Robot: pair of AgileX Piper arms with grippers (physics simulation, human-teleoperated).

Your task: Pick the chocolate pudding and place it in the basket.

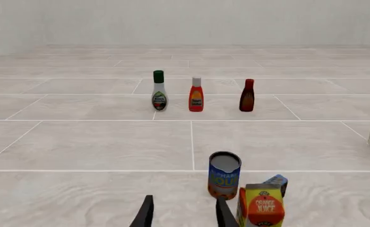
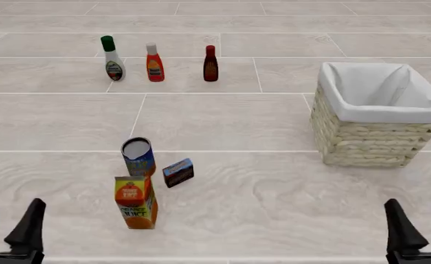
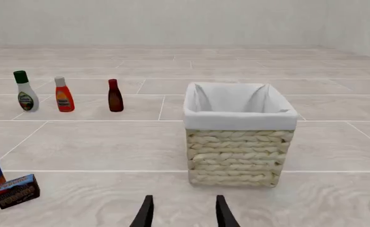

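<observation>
Pale tiled desk (image 2: 274,214) runs out to a plain light wall, and both arms sit at its near edge with nothing in their grasp. Left jaws (image 2: 10,220) stand parted and empty; right jaws (image 2: 419,220) stand parted and empty as well. Ahead of the left jaws and toward the right arm's side lies the chocolate pudding (image 2: 178,172), a small dark box resting on the desk, apart from both grippers. It sits just beside the blue can (image 2: 138,156), which stands slightly farther out, and near the orange juice carton (image 2: 136,202), which stands closer to the left jaws than the pudding does. From the left wrist the carton hides most of the pudding, so only a corner shows behind it. Straight ahead of the right jaws stands the basket (image 2: 369,140), open-topped and well apart from the pudding. Three bottles (image 2: 155,62) line up far beyond everything else. Crowding is the likely trouble: a reach from the left could clip the carton and topple it, or nudge the can into the pudding and shift it. Because the box lies turned at an angle, jaws that are not lined up with its sides may pinch a corner and let it slip.
</observation>
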